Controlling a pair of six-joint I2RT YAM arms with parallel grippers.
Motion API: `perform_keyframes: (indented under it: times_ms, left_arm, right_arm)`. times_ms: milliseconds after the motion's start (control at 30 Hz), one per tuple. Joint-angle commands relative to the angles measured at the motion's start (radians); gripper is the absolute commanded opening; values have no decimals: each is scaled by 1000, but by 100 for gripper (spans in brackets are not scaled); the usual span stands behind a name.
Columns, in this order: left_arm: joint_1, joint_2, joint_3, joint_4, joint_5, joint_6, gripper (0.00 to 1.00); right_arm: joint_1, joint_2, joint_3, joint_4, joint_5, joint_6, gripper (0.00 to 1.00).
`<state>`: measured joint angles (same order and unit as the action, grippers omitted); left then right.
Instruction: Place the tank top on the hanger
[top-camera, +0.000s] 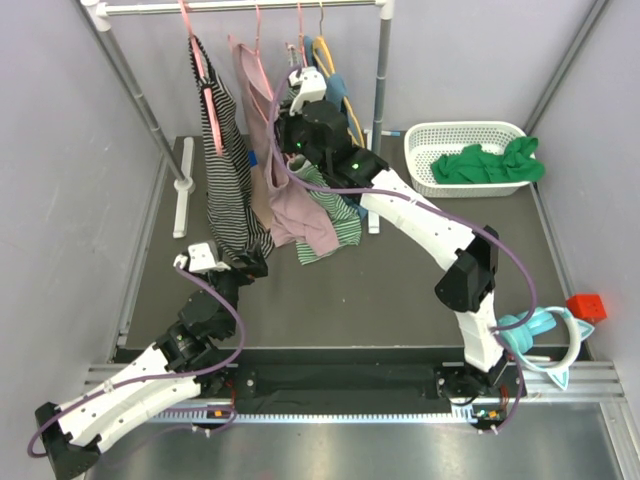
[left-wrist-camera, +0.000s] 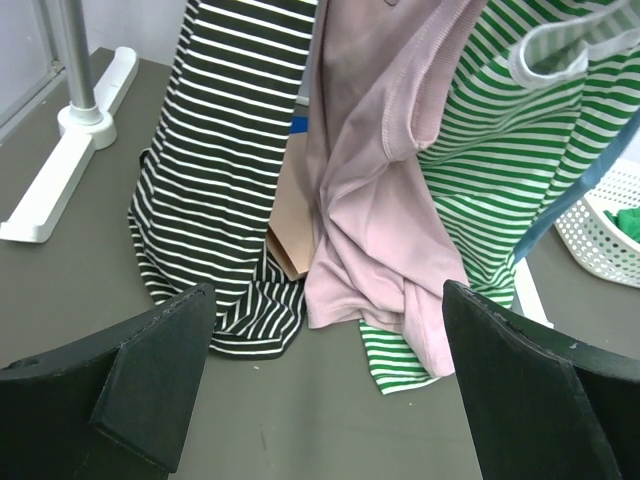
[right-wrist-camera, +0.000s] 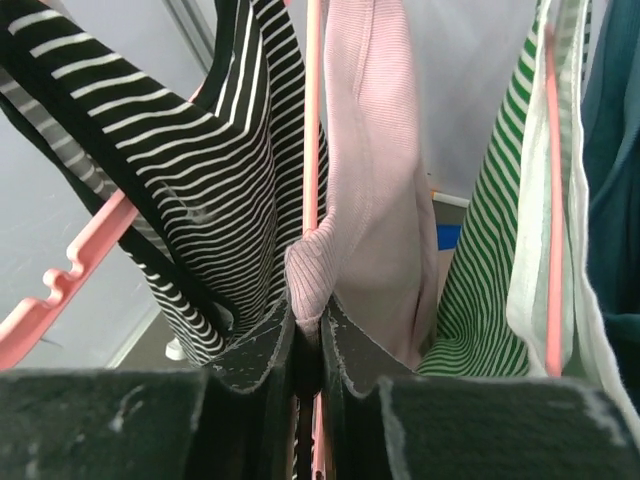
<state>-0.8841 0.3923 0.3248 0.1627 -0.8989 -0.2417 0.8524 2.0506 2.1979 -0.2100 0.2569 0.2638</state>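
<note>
The dusty-pink tank top (top-camera: 268, 165) hangs on the rack between a black-and-white striped top (top-camera: 225, 170) and a green-and-white striped top (top-camera: 338, 215); its lower end bunches on the mat (left-wrist-camera: 370, 240). My right gripper (top-camera: 281, 108) is up at the rack, shut on a ribbed fold of the tank top (right-wrist-camera: 312, 268) right beside the thin salmon-pink hanger (right-wrist-camera: 312, 120), whose hook is on the rail (top-camera: 258, 45). My left gripper (left-wrist-camera: 330, 385) (top-camera: 252, 266) is open and empty, well above the mat in front of the garments.
The rack's white foot (left-wrist-camera: 60, 170) and post (top-camera: 140, 100) stand at left. A white basket (top-camera: 470, 135) holding a bright green cloth (top-camera: 490, 165) is at right. A thick pink hanger (right-wrist-camera: 60, 290) carries the black striped top. A yellow hanger (top-camera: 325, 50) hangs further right.
</note>
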Motion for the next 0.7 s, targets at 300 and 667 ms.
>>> perform_keyframes:
  times_ms: [300, 667]
  left_arm:
    - [0, -10, -6, 0, -40, -18, 99]
    - [0, -10, -3, -2, -40, -18, 99]
  right_arm:
    - [17, -159, -115, 133, -50, -55, 80]
    - [76, -248, -208, 181, -44, -144, 100]
